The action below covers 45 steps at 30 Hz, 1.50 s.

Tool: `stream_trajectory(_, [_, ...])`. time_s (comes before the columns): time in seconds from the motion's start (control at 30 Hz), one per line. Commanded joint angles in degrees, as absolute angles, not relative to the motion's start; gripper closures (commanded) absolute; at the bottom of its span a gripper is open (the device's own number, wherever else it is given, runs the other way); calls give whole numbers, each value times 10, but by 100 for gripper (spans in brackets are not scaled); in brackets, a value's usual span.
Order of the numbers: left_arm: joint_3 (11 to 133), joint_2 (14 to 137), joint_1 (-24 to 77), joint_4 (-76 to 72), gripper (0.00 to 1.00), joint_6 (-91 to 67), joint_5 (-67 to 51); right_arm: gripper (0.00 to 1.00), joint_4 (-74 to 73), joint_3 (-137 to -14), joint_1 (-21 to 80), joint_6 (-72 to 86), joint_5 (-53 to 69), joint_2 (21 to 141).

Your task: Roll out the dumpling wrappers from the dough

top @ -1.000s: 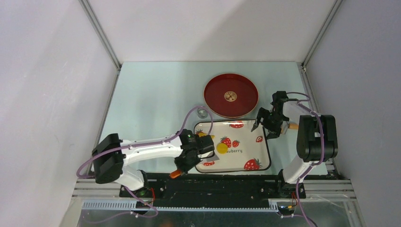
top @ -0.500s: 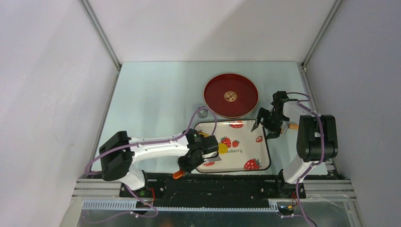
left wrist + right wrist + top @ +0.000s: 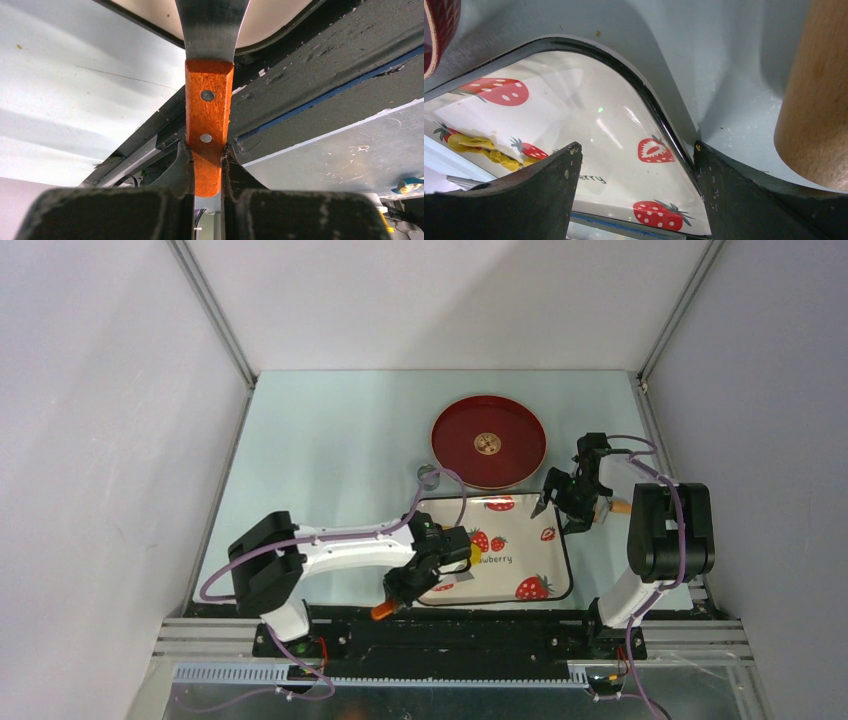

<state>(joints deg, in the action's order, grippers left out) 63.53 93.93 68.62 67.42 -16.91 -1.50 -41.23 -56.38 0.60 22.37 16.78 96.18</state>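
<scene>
We spot the dough (image 3: 479, 147), ragged at the tray's (image 3: 530, 525) nine o'clock; overhead the arm mostly hides it. Our left gripper (image 3: 207, 155) clamps the scraper (image 3: 209, 107) handle, blade on the tray, probably to lift it. Our right gripper (image 3: 636, 147) hangs open, the roller (image 3: 819, 100) at its three o'clock.
</scene>
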Motion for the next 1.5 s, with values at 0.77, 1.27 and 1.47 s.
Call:
stream_trajectory(0.77, [657,959,672,645,100,-161,-40,14,-416,-552,13,223,218,977])
stream_trajectory(1.27, [635,949,673,642,100,-183,-34,14,-423,-552,13,215,216,978])
stream_trajectory(1.47, [660,975,666,638,100,-183,-31,15,-420,-543,13,214,217,977])
